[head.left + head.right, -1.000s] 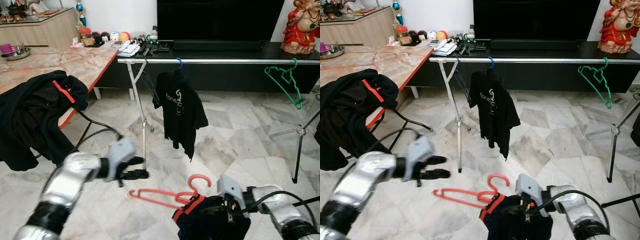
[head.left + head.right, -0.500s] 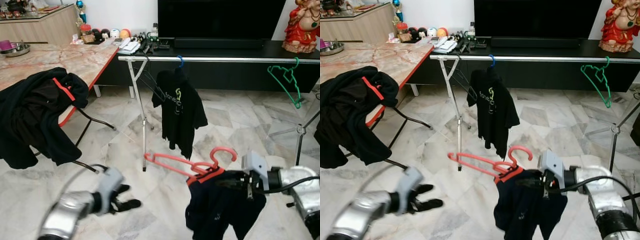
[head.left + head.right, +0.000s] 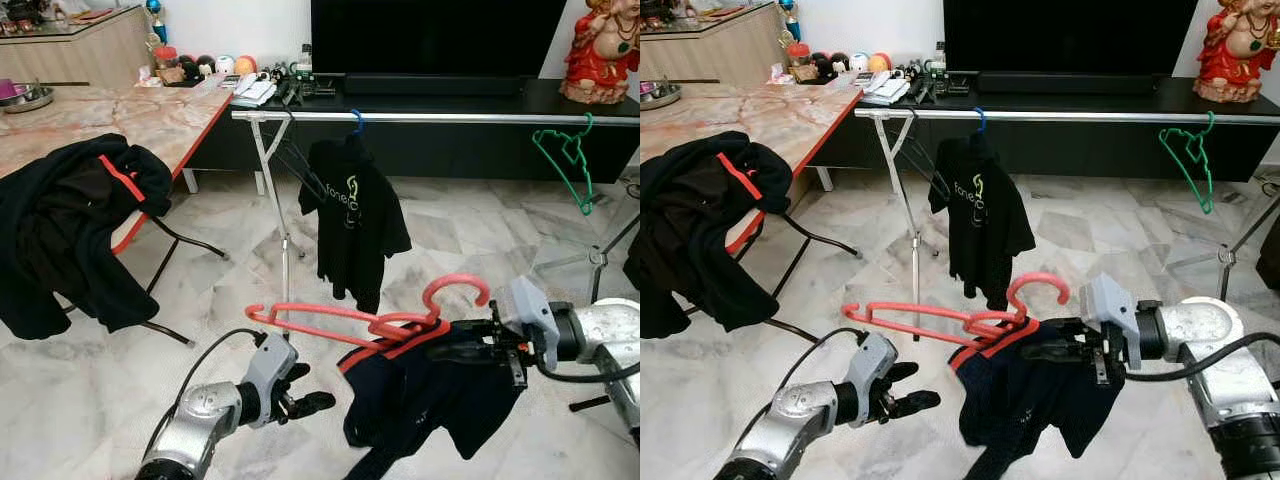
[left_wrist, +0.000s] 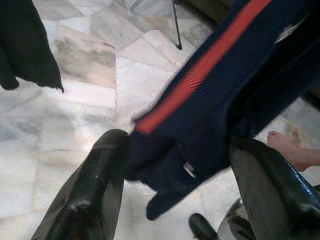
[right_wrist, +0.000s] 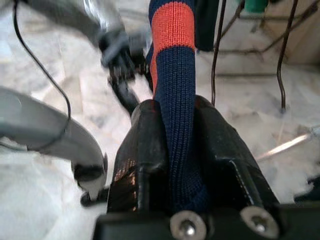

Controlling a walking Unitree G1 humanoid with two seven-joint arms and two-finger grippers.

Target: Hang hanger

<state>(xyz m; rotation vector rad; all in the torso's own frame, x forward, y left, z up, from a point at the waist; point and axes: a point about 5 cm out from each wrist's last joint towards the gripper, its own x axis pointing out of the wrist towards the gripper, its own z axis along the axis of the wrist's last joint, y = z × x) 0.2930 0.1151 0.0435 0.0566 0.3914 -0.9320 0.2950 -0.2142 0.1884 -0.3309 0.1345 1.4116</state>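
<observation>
above the floor, right gripper pinches navy shirt collar.

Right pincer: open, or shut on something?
Shut. The right pincer clamps the navy shirt's red-striped collar between both fingers, and the shirt hangs off the floor from that pincer.

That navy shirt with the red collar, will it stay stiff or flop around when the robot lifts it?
Probably floppy: the navy shirt droops in folds below the red hanger. It likely swings, since the right gripper pinches just its collar. It looks light.
</observation>
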